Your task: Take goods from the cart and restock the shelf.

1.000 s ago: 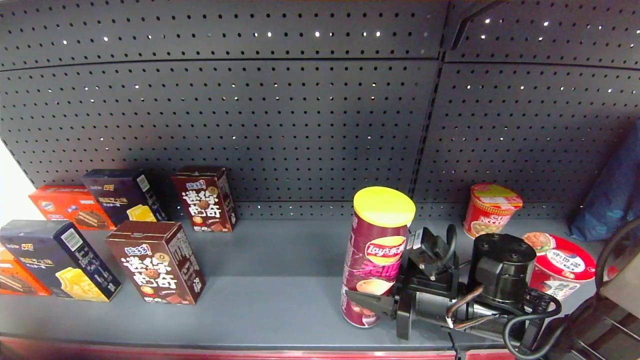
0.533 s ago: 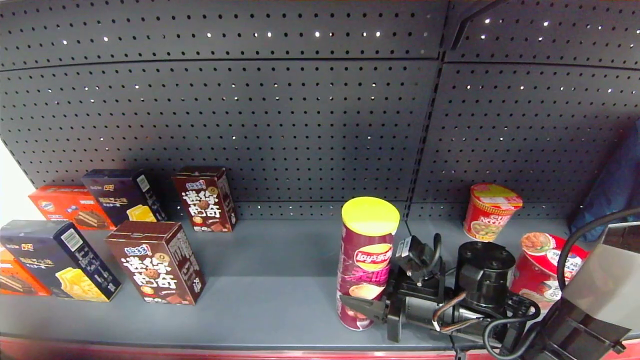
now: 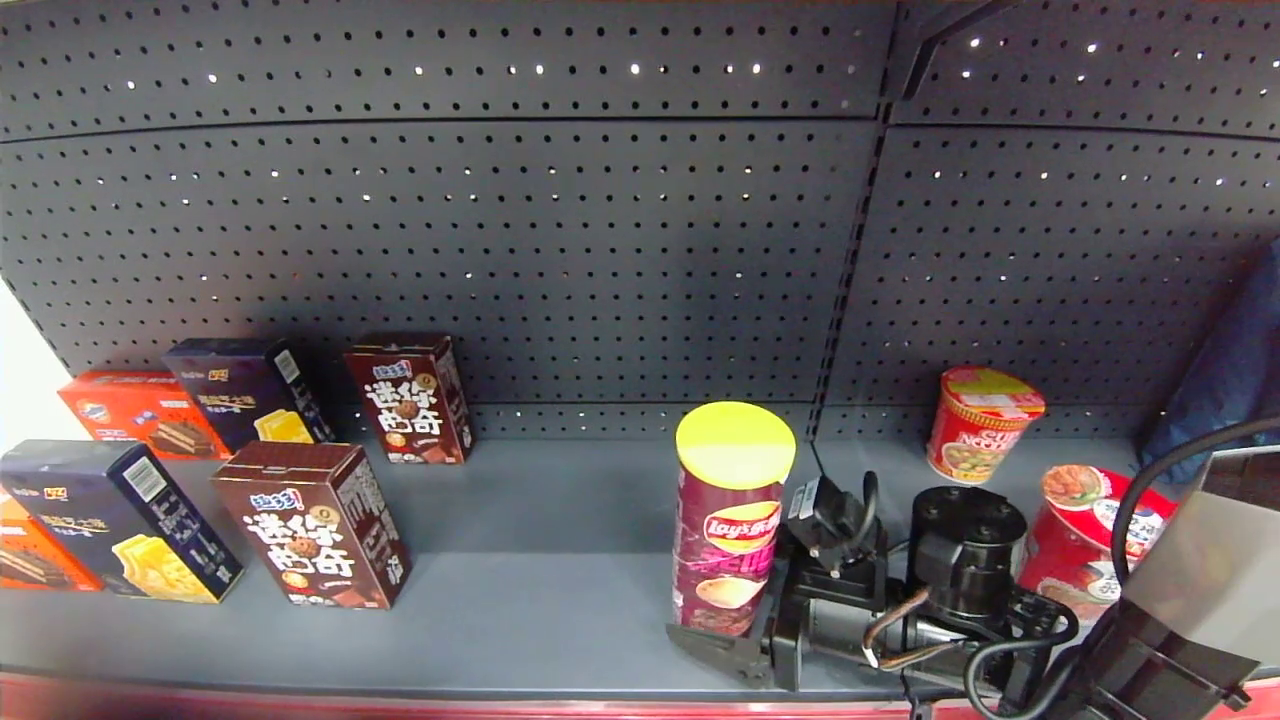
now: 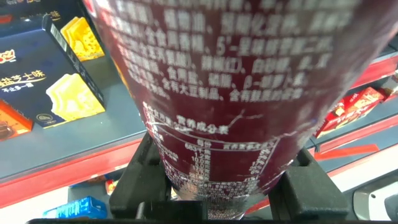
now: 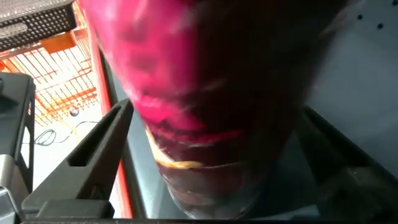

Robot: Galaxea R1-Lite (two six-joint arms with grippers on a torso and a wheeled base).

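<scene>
A purple chips can with a yellow lid stands upright near the front edge of the grey shelf, right of centre. My right gripper comes in from the right, open around its lower part. The right wrist view has that can between the right gripper fingers, over the shelf's edge. In the left wrist view, my left gripper is shut on another dark red chips can, held in front of the shelf.
Snack boxes stand on the shelf's left part. A cup of noodles and a noodle bowl sit at the right, beside a blue bag. A pegboard wall backs the shelf. The orange wire cart stands off the shelf.
My right gripper has carried the yellow-lidded can a little to the left and nearer the shelf's front edge. The boxes and noodle cups have not moved.
</scene>
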